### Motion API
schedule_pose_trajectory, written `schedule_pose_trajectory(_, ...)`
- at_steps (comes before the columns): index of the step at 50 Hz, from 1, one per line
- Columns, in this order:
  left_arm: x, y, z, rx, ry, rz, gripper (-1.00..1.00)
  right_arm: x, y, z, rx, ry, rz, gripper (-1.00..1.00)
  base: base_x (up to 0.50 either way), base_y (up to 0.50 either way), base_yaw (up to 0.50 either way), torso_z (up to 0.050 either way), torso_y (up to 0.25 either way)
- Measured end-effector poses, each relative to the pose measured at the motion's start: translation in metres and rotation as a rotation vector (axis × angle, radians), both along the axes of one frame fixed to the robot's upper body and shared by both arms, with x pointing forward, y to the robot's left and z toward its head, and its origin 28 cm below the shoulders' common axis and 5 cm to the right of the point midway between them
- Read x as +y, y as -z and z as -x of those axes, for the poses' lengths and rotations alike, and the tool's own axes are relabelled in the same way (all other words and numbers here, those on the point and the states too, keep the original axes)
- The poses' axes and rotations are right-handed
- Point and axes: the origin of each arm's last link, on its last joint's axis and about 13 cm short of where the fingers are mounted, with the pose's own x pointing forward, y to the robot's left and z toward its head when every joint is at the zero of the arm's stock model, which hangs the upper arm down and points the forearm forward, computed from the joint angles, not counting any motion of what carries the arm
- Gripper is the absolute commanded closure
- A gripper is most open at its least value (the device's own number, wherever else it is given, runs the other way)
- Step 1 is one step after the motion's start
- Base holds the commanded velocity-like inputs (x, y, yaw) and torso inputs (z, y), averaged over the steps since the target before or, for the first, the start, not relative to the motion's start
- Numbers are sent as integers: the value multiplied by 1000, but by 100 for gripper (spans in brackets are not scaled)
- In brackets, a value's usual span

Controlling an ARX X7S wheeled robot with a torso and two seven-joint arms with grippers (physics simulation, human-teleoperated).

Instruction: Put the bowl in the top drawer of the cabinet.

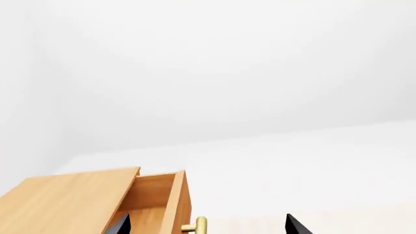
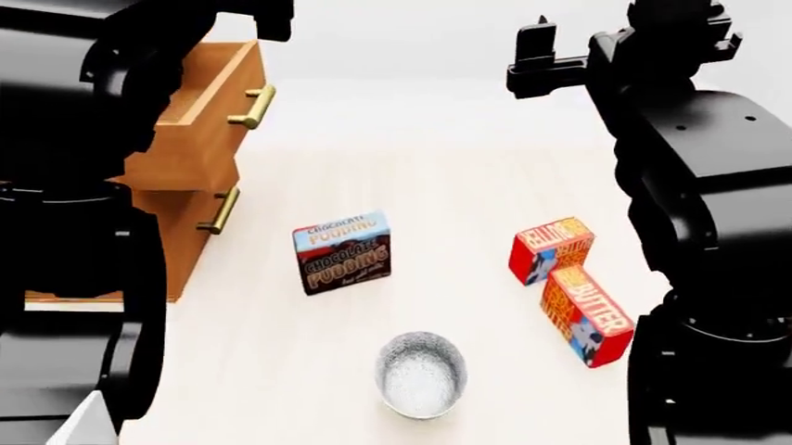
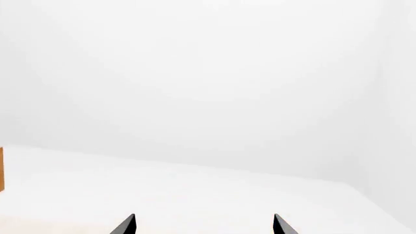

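The speckled white bowl [image 2: 421,374] stands upright on the floor near the front, with neither gripper close to it. At the left is the wooden cabinet [image 2: 165,243], and its top drawer [image 2: 218,93] is pulled out. In the left wrist view the drawer [image 1: 155,195] and its brass handle [image 1: 198,225] show between the wide-apart tips of my left gripper [image 1: 208,226], which is open and holds nothing. My right gripper [image 3: 203,226] is open too, raised at the right over bare floor. The inside of the drawer is mostly hidden.
A chocolate pudding box [image 2: 343,250] stands between the cabinet and the bowl. Two red boxes, one small [image 2: 551,248] and one butter box [image 2: 587,315], lie to the right. The lower drawer's handle [image 2: 223,211] sticks out. My dark arms block both sides of the head view.
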Motion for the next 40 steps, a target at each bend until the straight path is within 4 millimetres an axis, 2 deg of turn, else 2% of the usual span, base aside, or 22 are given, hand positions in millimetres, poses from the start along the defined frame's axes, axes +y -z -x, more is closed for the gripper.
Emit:
schedule_pose_trajectory(7, 1, -1, 1, 18, -2, 3, -100, 0, 2, -1, 2, 2, 20, -100, 500, 267, 0, 0, 0)
schedule_pose_trajectory(21, 2, -2, 2, 67, -8, -2, -100, -3, 5, -2, 11, 3, 24, -100, 500, 6, 0, 0, 1)
schedule_pose_trajectory(29, -1, 7, -15, 133, -13, 4, -100, -4, 9, -3, 15, 18, 28, -100, 500, 0, 0, 0, 2)
schedule_pose_trajectory(40, 1, 23, -42, 255, -43, 67, -100, -7, 20, -7, 39, 45, 49, -100, 0, 0, 0, 0, 0)
